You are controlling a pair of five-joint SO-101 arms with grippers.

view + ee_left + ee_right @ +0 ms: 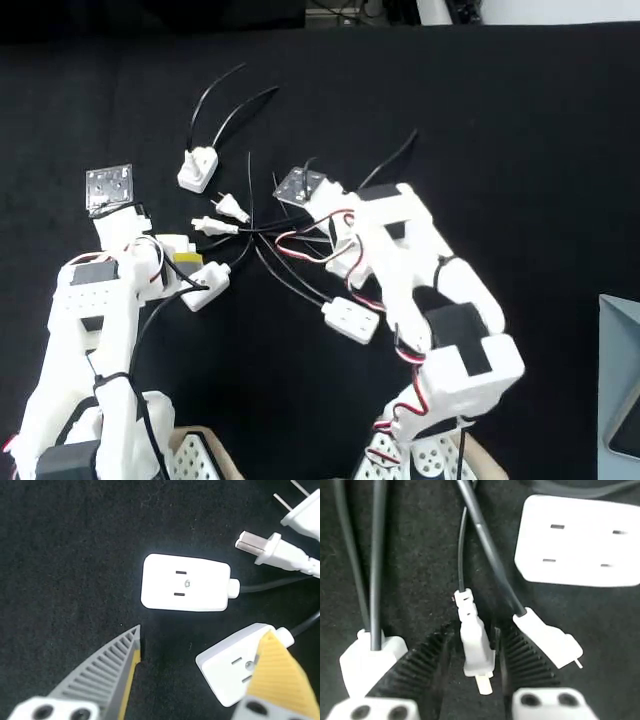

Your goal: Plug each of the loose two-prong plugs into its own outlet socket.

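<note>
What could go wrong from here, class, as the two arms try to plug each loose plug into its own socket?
The open right pincer straddles one white two-prong plug, but a second white plug lies right beside one finger and may get nudged.
Black cords cross just beyond; lifting the plug could drag them.
The yellow finger of the open left pincer overlaps one white plastic outlet socket and might shove it while reaching the other socket.

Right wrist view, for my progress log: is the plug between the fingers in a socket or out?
Out. The plug lies between the right gripper's fingers, prongs bare, apart from the socket block.
</note>
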